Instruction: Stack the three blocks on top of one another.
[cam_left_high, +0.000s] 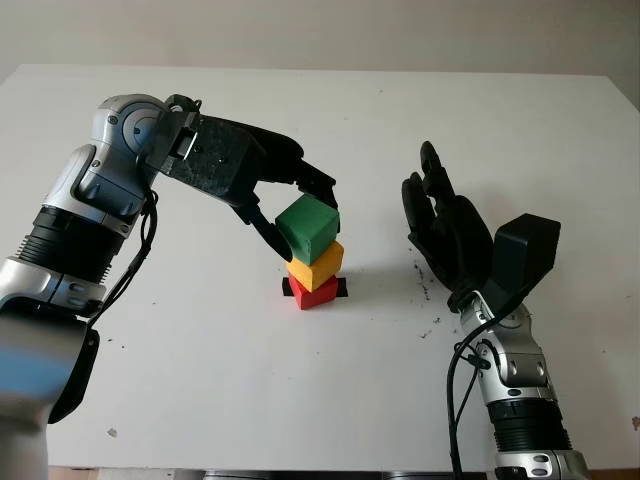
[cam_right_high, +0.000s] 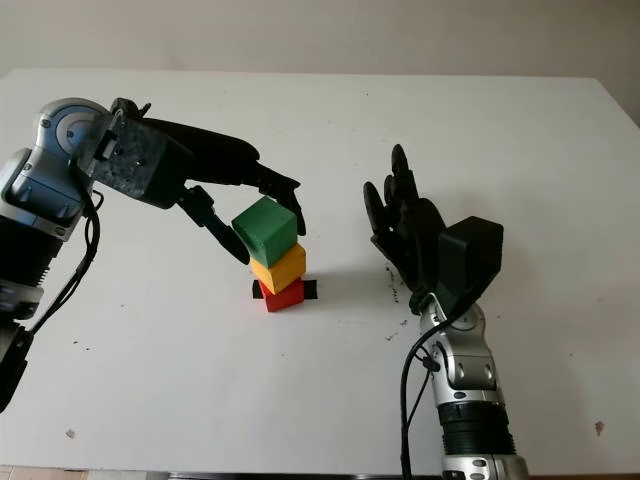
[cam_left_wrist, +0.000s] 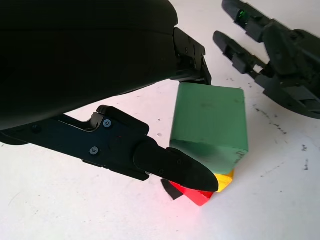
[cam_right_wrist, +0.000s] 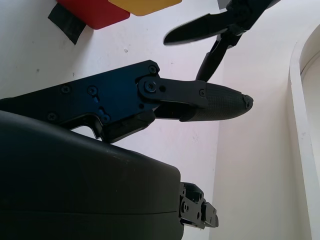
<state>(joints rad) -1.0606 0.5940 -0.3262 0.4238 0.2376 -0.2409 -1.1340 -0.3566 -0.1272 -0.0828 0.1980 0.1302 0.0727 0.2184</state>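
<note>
The left hand (cam_left_high: 290, 215) reaches in over the middle of the worktop (cam_left_high: 200, 380) with its black fingers (cam_left_wrist: 175, 167) opening around the green block (cam_left_high: 308, 226), one finger low on the near face and the others at the far upper edge. That block is tilted a little and sits on top of the yellow block (cam_left_high: 318, 265), which in turn sits on the red block (cam_left_high: 314, 292); the three form a small, slightly twisted tower. Under the red block a strip of black tape (cam_left_high: 342, 288) shows at both sides, stuck flat to the surface.

The right hand (cam_left_high: 440, 225) is open and stands upright, just to the right of the tower and apart from it, holding nothing.

The blocks are plain cubes with matte painted faces and crisp edges; the green one shows a few faint scuffs in the left wrist view. Both hands have hard black shells with visible screws, and the forearms behind them are silver metal with black cable running along them.

The worktop is a flat white board, marked with small dark specks (cam_left_high: 428, 325) near the right hand. Beyond its far edge a pale wall (cam_left_high: 320, 30) rises.
</note>
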